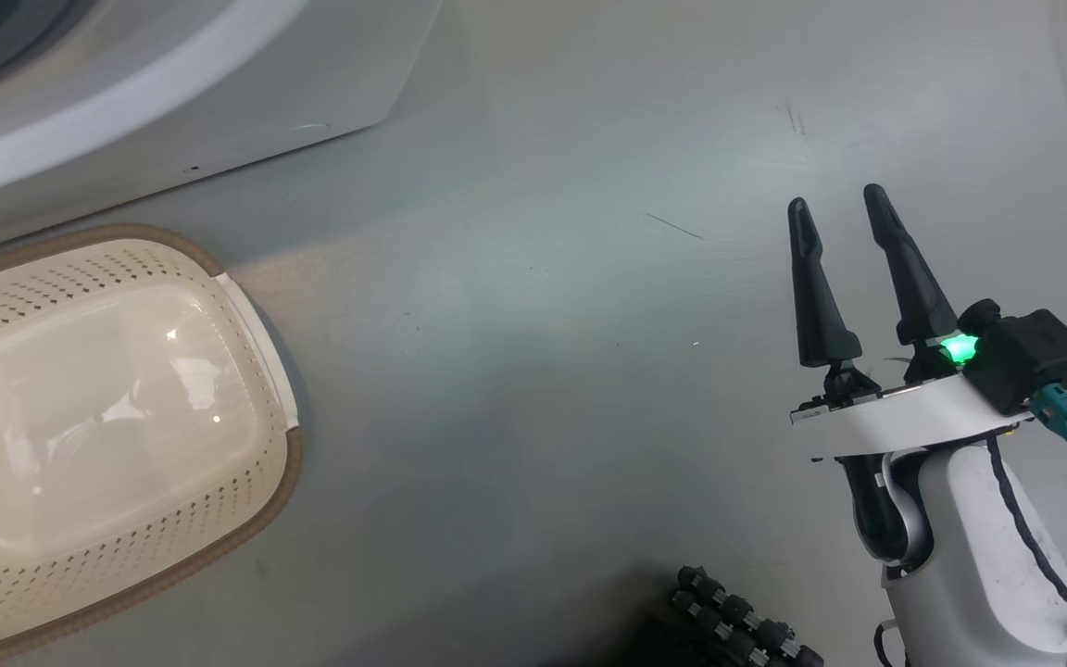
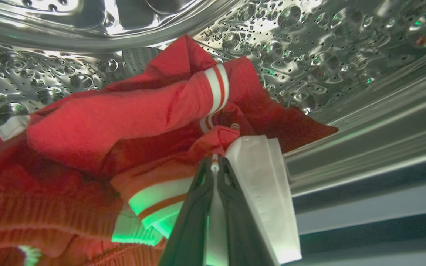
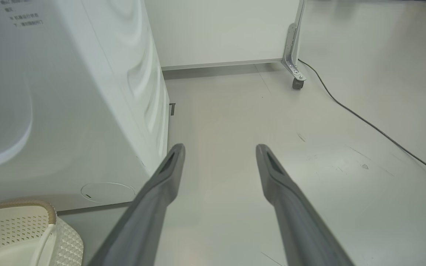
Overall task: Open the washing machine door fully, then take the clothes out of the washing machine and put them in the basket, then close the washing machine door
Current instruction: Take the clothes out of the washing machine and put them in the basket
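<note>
In the steel drum of the washing machine, the left gripper is pinched tight on a fold of the clothes, beside a white tag; the red heap lies against the drum wall. The basket sits on the floor just in front of the machine. The right gripper hangs over the floor off the machine's front corner, jaws wide apart and holding nothing.

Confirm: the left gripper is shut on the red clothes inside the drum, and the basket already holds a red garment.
Wrong on the basket: the head view shows it empty. The left gripper is indeed shut on the clothes in the drum.
</note>
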`<state>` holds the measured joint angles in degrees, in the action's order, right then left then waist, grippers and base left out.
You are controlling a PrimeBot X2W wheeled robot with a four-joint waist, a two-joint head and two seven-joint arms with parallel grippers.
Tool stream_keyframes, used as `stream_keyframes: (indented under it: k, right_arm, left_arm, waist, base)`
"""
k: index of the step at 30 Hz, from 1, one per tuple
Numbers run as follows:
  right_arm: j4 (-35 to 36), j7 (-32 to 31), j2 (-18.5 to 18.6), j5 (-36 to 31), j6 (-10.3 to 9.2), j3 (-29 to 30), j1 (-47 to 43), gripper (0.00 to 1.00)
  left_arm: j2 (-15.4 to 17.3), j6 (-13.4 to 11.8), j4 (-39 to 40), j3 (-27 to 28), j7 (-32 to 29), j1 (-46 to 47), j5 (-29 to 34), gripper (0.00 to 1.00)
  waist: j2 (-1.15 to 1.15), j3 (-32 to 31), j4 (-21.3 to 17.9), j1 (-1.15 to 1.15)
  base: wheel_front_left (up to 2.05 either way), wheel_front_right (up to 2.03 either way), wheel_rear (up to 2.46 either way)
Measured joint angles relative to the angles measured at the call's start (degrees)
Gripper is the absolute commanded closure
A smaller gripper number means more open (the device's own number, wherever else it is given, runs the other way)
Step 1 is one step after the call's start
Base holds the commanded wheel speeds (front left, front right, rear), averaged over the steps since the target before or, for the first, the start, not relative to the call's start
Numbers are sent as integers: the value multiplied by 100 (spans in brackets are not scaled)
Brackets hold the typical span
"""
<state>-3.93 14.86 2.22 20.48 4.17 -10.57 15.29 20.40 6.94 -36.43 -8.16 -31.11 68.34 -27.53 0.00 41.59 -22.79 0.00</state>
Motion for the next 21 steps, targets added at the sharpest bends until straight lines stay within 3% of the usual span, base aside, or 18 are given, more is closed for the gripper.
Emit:
stream_keyframes:
  k: [9, 21]
  right_arm:
    - [13, 0, 2, -135, -21, 170, 71, 0]
    - [19, 0, 5, -316, -8, 333, 189, 0]
  left_arm:
    - [-93, 1, 361, -205, 427, 39, -11, 100]
    - [-57, 25, 1070, -430, 1874, -315, 253, 100]
  waist:
    - [0, 19, 212, 0]
    - [0, -13, 584, 0]
  base:
    - [0, 0, 0]
    - [0, 0, 0]
